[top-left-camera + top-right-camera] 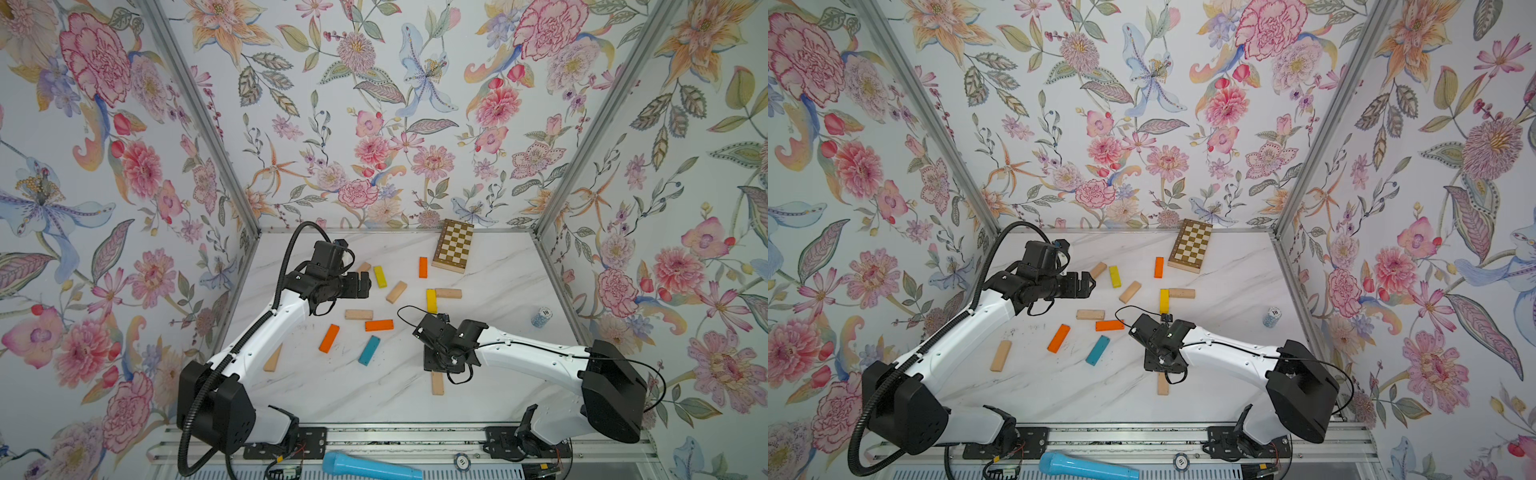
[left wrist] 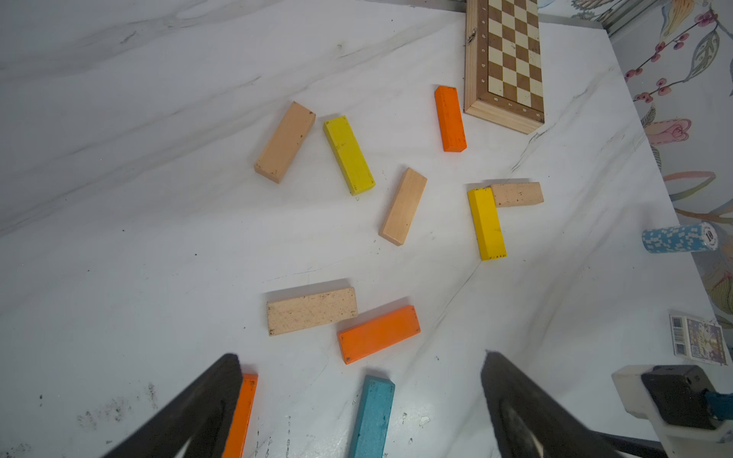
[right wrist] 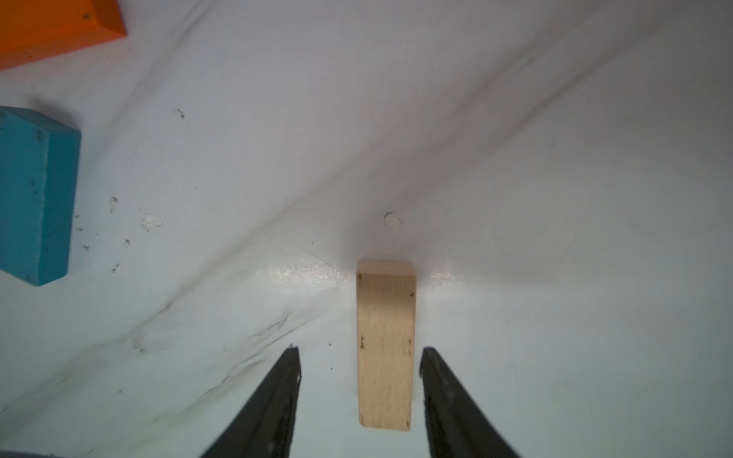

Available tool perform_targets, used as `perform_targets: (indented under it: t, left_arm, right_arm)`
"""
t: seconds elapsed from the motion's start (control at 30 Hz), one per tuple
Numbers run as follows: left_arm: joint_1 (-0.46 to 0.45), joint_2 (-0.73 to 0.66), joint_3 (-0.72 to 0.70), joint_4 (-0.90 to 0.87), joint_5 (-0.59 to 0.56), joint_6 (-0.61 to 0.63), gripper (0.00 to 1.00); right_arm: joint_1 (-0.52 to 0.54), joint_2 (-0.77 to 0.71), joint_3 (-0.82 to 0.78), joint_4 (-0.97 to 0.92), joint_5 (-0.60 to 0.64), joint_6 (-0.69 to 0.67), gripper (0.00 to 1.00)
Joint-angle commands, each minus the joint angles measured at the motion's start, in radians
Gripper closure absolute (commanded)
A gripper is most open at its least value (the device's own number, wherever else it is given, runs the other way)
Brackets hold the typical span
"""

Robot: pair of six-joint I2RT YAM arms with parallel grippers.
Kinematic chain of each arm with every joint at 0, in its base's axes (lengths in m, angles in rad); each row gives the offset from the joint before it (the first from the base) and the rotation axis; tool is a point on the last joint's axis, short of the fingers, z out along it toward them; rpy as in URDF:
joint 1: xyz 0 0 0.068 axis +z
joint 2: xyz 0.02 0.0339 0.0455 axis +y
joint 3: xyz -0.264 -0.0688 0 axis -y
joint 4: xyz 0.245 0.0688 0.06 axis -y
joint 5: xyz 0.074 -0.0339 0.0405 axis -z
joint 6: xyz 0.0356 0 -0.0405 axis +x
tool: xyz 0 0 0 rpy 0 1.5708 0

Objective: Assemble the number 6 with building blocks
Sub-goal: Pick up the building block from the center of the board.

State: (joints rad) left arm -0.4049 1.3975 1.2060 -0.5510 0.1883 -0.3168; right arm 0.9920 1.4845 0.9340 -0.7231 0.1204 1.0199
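Right pincer point(image 3: 359, 349) open, straddling beige block point(image 3: 384, 345) at worktop point(image 1: 353, 399) 5 o'clock, not gripping. Left pincer point(image 2: 361, 354) wide open, empty, 11 o'clock. Other building blocks point(image 1: 379, 325) scattered; no 6 yet. Likely pick step: next, close and lift.

Clear lane: front-centre of table point(image 1: 353, 399), btw the two arm bases, bare marble. Mid-table cluttered w/ scattered blocks point(image 1: 396, 291), gaps btw them mostly narrow. Chessboard point(image 1: 453, 246) takes back-right corner; chip stack point(image 1: 540, 316) at right edge. Bare strip along back wall left of the chessboard. Beige block point(image 3: 384, 345) lies btw right gripper point(image 3: 359, 349) jaws: wide gap one side, sliver on the other.
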Motion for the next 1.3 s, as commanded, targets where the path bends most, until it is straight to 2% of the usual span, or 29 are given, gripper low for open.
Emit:
perform_targets:
  t: [0.0, 0.53, 0.67, 0.8, 0.9, 1.27]
  left_arm:
    - [0.01, -0.024, -0.034, 0.079, -0.028, -0.017, 0.02]
    - [0.041, -0.081, -0.086, 0.109, -0.08, 0.011, 0.02]
    - [0.049, -0.081, -0.094, 0.118, -0.074, 0.01, 0.02]
    - [0.059, -0.084, -0.097, 0.124, -0.072, 0.008, 0.02]
    - [0.066, -0.086, -0.097, 0.129, -0.061, 0.006, 0.02]
    - [0.066, -0.08, -0.112, 0.144, -0.051, 0.026, 0.01]
  right_arm:
    - [0.015, 0.017, -0.025, -0.052, 0.005, 0.075, 0.49]
    - [0.009, 0.104, -0.055, 0.013, -0.1, 0.029, 0.54]
    - [0.002, 0.134, -0.041, 0.02, -0.117, 0.011, 0.61]
    - [-0.013, 0.142, -0.036, 0.02, -0.12, 0.001, 0.76]
    - [-0.03, 0.138, -0.026, 0.013, -0.12, -0.015, 0.81]
    - [-0.142, 0.154, 0.135, -0.133, -0.109, -0.213, 0.81]
